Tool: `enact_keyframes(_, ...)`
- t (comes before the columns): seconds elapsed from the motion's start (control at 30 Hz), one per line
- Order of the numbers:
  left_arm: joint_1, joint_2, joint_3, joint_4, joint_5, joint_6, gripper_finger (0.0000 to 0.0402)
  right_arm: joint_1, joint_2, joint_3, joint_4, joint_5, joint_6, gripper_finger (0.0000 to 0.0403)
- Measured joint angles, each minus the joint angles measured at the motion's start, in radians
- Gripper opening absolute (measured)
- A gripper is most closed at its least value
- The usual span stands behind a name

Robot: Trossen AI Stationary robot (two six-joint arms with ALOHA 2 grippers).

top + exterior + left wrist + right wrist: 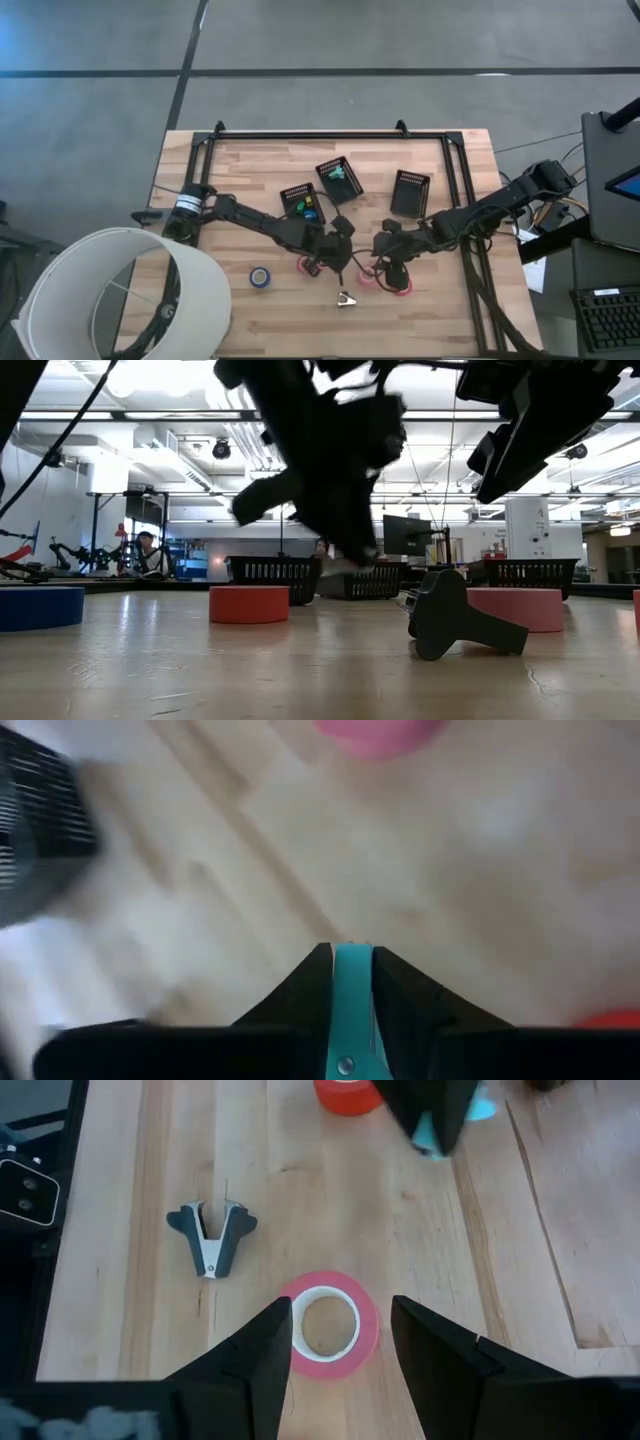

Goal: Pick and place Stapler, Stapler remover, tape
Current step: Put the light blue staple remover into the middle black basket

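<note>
My left gripper (335, 242) hangs above the table's middle, shut on a slim teal stapler (350, 1010). It also shows in the right wrist view (430, 1125). My right gripper (342, 1305) is open and well above the table (515, 440), with its fingers on either side of the pink tape roll (327, 1325) and clear of it. A red roll (308, 264), a blue roll (260, 277) and a second red roll (401, 286) lie flat on the wood. The grey stapler remover (346, 299) lies on its side near the front. My left gripper pinches the teal stapler between its two fingers, and a narrow teal edge (350, 970) shows in the gap between them. The stapler is lifted clear of the table. Which end of it the fingers have is hidden by the gripper itself.
Three black mesh bins (303, 203), (339, 178), (410, 193) stand behind the grippers, two of them holding small coloured pieces. A black frame (330, 135) runs along the far and side edges. A white lampshade (110, 295) overlaps the front left corner.
</note>
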Motion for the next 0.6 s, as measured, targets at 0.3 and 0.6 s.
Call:
enact_keyframes(0.3, 0.069, -0.002, 0.071, 0.009, -0.294, 0.068, 0.0064, 0.0, -0.001, 0.0, -0.005, 0.002, 0.001, 0.0166)
enact_keyframes(0.6, 0.246, -0.003, 0.066, 0.079, -0.137, -0.054, 0.0064, -0.001, -0.001, 0.0, -0.003, 0.0, 0.0, 0.0166)
